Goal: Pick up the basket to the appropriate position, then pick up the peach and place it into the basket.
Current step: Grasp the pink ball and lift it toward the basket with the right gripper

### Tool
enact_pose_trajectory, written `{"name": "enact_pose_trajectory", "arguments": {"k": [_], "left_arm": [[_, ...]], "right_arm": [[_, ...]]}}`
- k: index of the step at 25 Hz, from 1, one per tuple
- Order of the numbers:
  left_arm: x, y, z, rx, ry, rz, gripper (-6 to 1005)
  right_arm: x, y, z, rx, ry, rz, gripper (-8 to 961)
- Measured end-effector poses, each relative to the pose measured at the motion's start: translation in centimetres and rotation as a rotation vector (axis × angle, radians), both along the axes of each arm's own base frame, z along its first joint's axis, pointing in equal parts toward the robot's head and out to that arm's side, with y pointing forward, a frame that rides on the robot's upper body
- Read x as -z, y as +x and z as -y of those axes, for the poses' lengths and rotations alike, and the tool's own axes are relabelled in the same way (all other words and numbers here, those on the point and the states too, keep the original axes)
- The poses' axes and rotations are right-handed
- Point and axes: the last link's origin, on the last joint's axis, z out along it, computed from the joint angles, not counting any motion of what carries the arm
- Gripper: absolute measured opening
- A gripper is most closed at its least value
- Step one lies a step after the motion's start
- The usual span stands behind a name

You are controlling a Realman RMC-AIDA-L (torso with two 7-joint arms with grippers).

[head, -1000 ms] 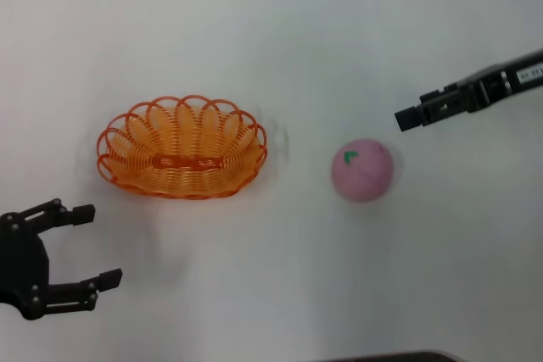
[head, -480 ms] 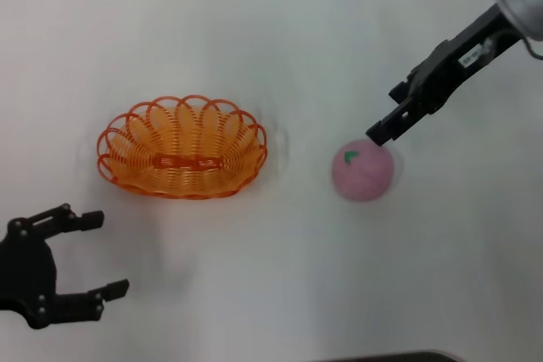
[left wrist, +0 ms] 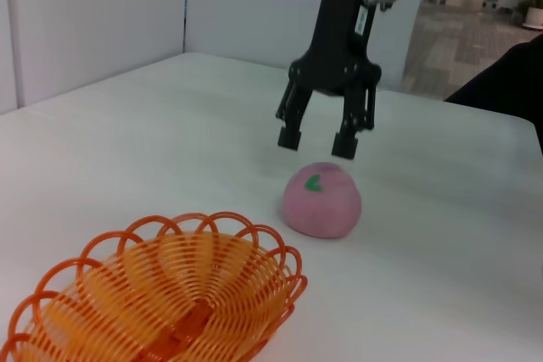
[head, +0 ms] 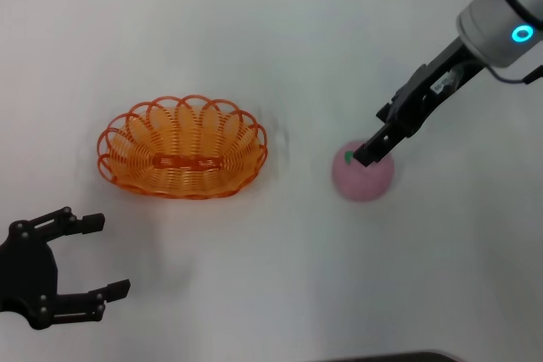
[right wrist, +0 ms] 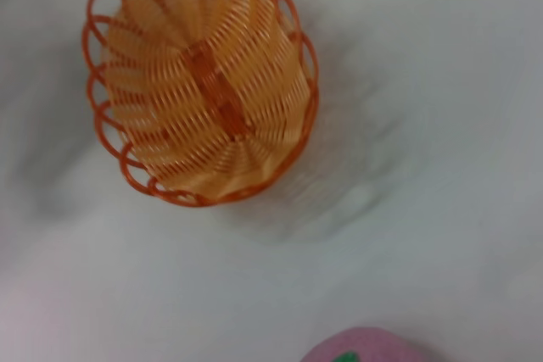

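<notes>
1. The basket (head: 181,148) stands upright on the white table (head: 280,31), on the robot's left side of the work area. Nothing lies inside it; the flat orange strip along its bottom is visible through the wire.
2. The peach (head: 363,177) rests on the table to the right of the basket, well apart from it. Its green leaf mark faces upward.
3. The right gripper (left wrist: 316,139) hangs above the back right edge of the peach, pointing down at it. Its fingers (left wrist: 289,136) are spread apart, both to the right of the leaf mark, with their tips just above the top of the fruit. The left wrist view shows a small gap between the fingertips and the peach; nothing is held.
4. The left gripper (head: 95,255) sits low over the table at the near left, in front of the basket and apart from it. Its fingers are spread wide and hold nothing.
5. The right wrist view shows the basket from above and only the top edge of the peach at the border of the picture.
</notes>
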Motion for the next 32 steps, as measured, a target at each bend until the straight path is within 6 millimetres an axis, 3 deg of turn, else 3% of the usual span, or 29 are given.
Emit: {"name": "enact_pose_trajectory", "arguments": {"k": [8, 25, 32], "left_arm": [[-0.1, 0.0, 0.0, -0.001, 0.004, -0.002, 908], [-0.1, 0.1, -0.3, 0.005, 0.006, -0.006, 908], [-0.1, 0.0, -0.3, 0.003, 0.007, -0.007, 908]], "right_arm": [[1.2, 1.2, 0.2, 0.036, -0.009, 0.007, 883], [2.5, 1.5, 0.0, 0.079, 0.01, 0.039, 845], [2.6, 1.3, 0.0, 0.058, -0.002, 0.056, 683]]}}
